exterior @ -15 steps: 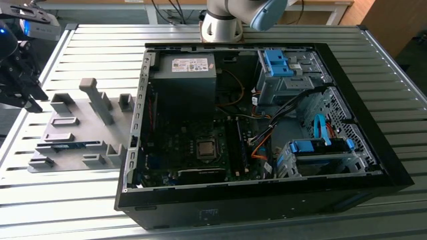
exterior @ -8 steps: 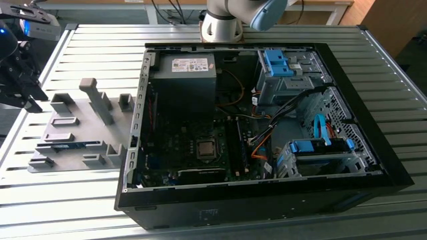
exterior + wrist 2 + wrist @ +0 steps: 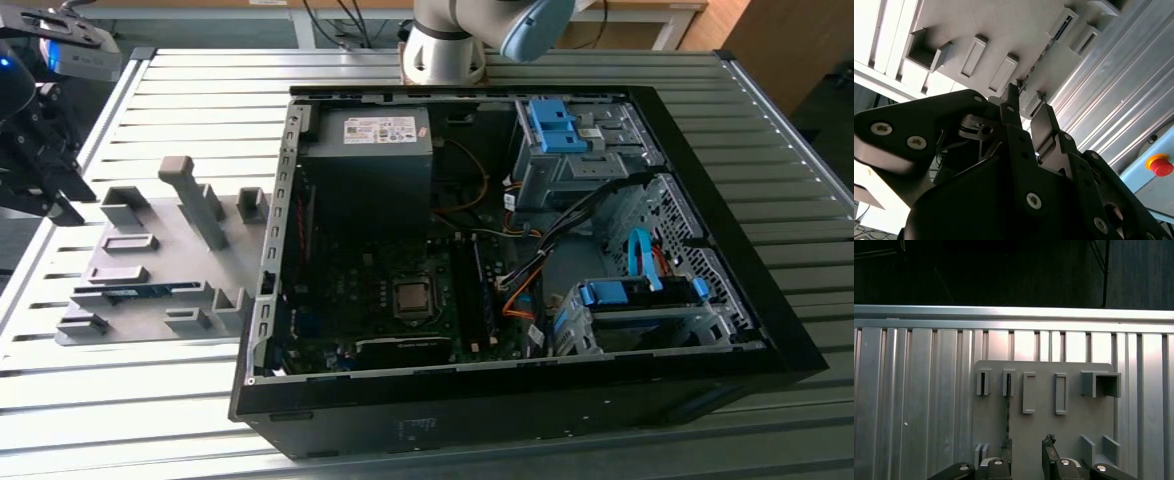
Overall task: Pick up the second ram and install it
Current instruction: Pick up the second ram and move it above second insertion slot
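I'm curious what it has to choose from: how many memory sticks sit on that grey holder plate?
1. A blue memory stick sits in slots along the grey holder plate's edge nearest the exterior camera. The plate's raised blocks could hide another.

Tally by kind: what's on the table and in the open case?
PC case: 1
Fixture plate: 1
Ram stick on the plate: 1
Power supply: 1
Blue drive caddies: 2
Total: 6
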Action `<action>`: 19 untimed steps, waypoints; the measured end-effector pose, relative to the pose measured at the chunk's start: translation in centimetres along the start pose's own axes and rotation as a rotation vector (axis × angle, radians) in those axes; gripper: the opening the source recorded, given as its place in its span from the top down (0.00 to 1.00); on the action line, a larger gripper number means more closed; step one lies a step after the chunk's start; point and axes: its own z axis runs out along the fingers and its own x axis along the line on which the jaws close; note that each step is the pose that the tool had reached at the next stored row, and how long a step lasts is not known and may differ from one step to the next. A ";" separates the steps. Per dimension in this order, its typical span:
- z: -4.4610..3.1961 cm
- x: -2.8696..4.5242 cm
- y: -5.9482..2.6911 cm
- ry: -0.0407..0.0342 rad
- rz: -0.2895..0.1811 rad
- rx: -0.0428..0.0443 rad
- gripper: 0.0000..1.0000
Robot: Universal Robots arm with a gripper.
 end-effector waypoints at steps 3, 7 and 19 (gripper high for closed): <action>0.00 0.00 0.00 0.0018 0.000 0.0000 0.63; 0.00 0.00 0.00 0.0043 0.000 0.0000 0.63; 0.06 0.00 0.00 0.0074 0.000 0.0000 0.63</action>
